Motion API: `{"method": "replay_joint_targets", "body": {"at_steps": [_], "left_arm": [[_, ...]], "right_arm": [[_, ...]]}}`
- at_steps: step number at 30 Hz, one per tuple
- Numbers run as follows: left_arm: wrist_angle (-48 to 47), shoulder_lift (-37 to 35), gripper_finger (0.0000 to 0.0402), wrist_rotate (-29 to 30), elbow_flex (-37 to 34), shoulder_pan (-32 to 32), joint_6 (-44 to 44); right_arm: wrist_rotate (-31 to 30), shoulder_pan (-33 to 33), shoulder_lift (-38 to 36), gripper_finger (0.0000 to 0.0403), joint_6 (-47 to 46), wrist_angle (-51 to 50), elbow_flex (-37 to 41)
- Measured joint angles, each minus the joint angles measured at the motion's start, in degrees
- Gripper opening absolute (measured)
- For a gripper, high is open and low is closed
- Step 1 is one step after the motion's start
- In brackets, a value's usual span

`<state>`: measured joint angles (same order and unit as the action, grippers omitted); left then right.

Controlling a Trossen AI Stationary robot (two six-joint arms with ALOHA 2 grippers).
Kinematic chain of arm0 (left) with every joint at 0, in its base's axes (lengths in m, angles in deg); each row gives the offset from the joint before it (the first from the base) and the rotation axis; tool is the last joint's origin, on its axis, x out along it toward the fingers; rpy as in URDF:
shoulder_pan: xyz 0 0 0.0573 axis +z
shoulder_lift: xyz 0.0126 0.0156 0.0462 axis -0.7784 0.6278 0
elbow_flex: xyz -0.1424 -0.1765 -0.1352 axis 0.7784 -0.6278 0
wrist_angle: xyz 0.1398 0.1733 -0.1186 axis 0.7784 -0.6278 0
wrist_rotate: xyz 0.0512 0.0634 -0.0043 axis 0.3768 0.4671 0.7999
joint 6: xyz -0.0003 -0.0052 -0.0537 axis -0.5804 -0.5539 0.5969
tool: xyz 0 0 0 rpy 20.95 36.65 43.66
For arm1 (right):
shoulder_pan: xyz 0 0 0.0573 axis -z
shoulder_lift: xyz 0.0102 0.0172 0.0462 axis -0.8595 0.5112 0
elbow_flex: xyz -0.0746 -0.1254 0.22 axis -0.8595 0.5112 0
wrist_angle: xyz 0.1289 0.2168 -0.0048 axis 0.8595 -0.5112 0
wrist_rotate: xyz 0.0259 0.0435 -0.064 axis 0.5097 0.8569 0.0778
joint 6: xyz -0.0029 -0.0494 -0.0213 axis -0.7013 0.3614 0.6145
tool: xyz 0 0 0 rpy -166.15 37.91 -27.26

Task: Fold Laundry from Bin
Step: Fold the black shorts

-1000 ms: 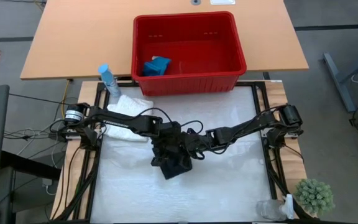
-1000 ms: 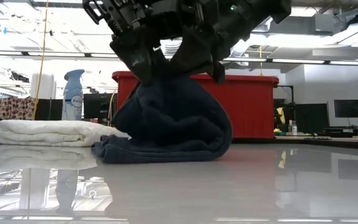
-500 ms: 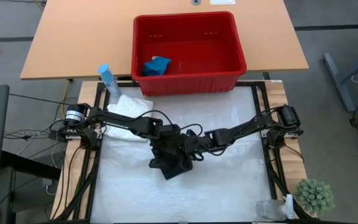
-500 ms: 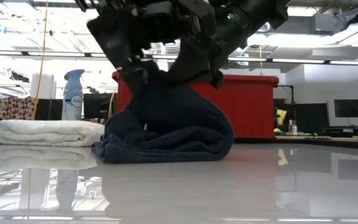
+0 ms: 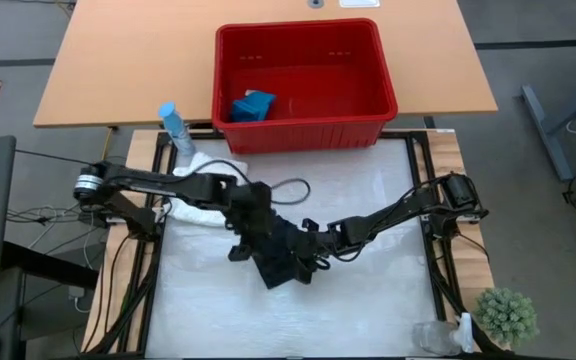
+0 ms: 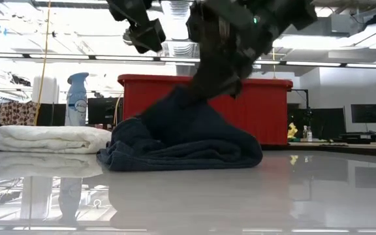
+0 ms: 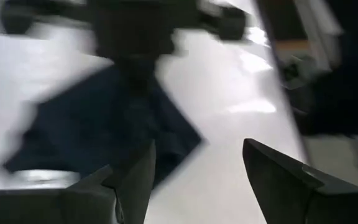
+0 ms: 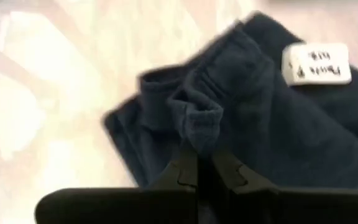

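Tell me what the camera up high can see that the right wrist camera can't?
Only the high view shows the red bin with the teal cloth inside, the white cloth and the left gripper, open beside the navy cloth. Only the right wrist view shows a white label on that cloth. Both show the right gripper shut on the navy cloth.

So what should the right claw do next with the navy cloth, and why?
Probably lower and release. The right claw pinches a raised bit of the navy cloth, which otherwise lies folded on the table; the left claw is open above it.
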<state>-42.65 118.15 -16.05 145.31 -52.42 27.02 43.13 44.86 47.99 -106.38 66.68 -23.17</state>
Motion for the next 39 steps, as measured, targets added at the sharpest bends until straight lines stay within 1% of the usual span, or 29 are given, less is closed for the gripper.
{"method": "replay_joint_targets", "body": {"at_steps": [3, 7, 9, 14, 16, 20, 22, 25, 28, 31, 33, 36, 39], "left_arm": [[0.81, -1.77, 0.0231, 7.47, -0.09, 0.04, 0.66], [-0.13, -4.36, 0.0232, 13.69, -0.11, 0.01, 1.27], [-0.73, -5.04, 0.0231, 15.18, -0.13, 0.01, 1.7], [-3.49, -6.6, 0.0231, 16.54, -0.93, -0.3, 4.35], [-2.58, -6.91, 0.0231, 17.52, -3.29, -0.74, 6.05], [4.78, -8.36, 0.0227, 17.97, -10.75, -2.08, 9.93], [7.79, -8.67, 0.0225, 18.11, -14.43, -2.61, 12.17], [9.02, -8.68, 0.0221, 20.17, -18.02, -3.25, 15.72], [6.06, -8.73, 0.0217, 22.57, -20.77, -4.38, 19.24], [7.4, -9.07, 0.0214, 22.84, -24.23, -6.7, 23.63], [10.91, -9.23, 0.0212, 23.25, -26.25, -8.75, 26.5], [14.04, -9.17, 0.0209, 27.45, -29.85, -12.68, 31.82], [20.32, -9.14, 0.0207, 31.7, -33.37, -15.97, 38.98]], "right_arm": [[0.06, 0.29, -0.78, 0.0031, 0.7, 1.23, -0.45], [-0.03, 0.63, -0.67, 0.0031, 0.72, 4.5, -0.55], [-0.02, 0.63, -0.67, 0.0031, 1.19, 6.7, -0.57], [0.07, 1.11, -0.69, 0.0031, 2.61, 9.27, -0.63], [0.06, 1.44, -0.52, 0.0031, 2.64, 9.9, -0.66], [0.38, 1.44, 0.53, 0.0031, 3.23, 9.92, -0.66], [1.5, 1.67, 1.68, 0.0031, 3.5, 11.9, -0.76], [3.09, 1.62, 3.06, 0.0031, 3.56, 13.17, -0.74], [4.04, 1.73, 3.77, 0.0031, 3.12, 13.3, -0.96], [4.06, 1.68, 4.51, 0.0031, 3.04, 14.08, -1.05], [4.21, 1.76, 4.61, 0.0031, 3.02, 14.2, -0.96], [4.29, 1.86, 4.67, 0.0031, 3.04, 15.57, -0.98], [4.29, 2.15, 4.69, 0.0031, 3.02, 16.22, -0.98]]}}
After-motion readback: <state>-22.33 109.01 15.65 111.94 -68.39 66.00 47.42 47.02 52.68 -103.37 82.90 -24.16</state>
